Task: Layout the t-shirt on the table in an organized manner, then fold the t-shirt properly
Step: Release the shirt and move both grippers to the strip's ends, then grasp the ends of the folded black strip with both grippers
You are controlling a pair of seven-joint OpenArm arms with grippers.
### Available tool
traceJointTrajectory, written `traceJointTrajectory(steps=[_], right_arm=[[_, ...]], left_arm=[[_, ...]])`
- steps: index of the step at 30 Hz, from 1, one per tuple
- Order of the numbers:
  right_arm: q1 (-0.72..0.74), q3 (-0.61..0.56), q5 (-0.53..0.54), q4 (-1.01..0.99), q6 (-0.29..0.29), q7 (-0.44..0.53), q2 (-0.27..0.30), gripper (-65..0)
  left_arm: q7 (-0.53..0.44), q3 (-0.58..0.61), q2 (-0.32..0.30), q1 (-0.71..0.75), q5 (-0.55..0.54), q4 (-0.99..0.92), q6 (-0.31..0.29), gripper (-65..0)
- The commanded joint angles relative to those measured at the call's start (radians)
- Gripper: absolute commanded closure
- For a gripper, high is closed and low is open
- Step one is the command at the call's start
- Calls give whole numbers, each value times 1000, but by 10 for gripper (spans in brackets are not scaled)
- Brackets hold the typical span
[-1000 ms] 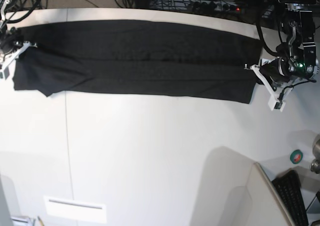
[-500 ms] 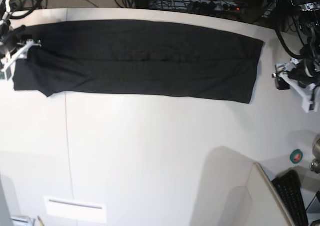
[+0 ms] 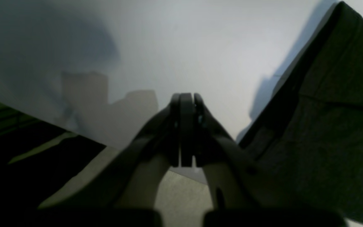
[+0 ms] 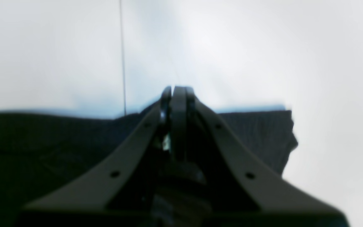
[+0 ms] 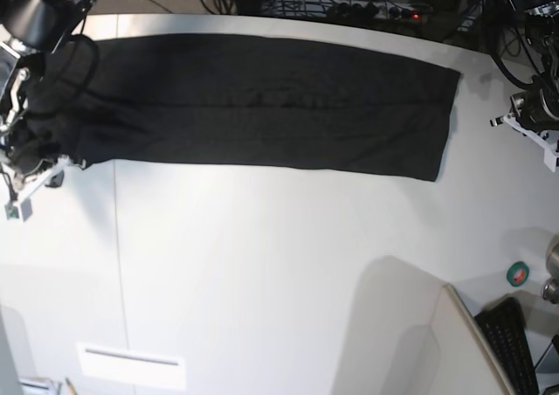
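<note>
The t-shirt (image 5: 262, 107) lies as a long black strip across the far part of the white table (image 5: 262, 264), print hidden. My right gripper (image 5: 31, 188) hangs at the strip's left end near its front edge. In the right wrist view this gripper (image 4: 175, 90) is shut with nothing between its fingers, and the t-shirt (image 4: 43, 151) lies under it. My left gripper (image 5: 524, 137) stands off the strip's right end, apart from the cloth. The left wrist view shows it (image 3: 186, 97) shut and empty, with the t-shirt (image 3: 336, 126) to its right.
The right arm (image 5: 35, 28) covers the strip's far-left corner. A thin seam (image 5: 116, 264) crosses the table. A green tape roll (image 5: 519, 273), a keyboard (image 5: 511, 343) and a beige panel (image 5: 454, 343) sit front right. Cables (image 5: 367, 6) run behind the far edge.
Both grippers let go of the t-shirt's ends, opened and shut again. The left arm pulled away to the right. The right arm swung forward to the strip's front-left corner.
</note>
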Motion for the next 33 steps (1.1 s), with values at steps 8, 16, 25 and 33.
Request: traceJointTrajectory(steps=[8,16,25,33], right_arm=[[46,-105,11,-29,-5,-14,11,-369],[115,-105,-68,-218,-71,63,45,-341],[117,-105,-83,-269,-73,49,43,-335],[117,-98,-83,-282,-73,49,43,-57]], left_arm=[[-10,-6,-23,-1,-5,25,4,0],[-10,2,-21,-4,-3,20,4,0],[-10,3,-21,-8,-3,17,4,0],[-10,3,-23,-8,-3,17,4,0]])
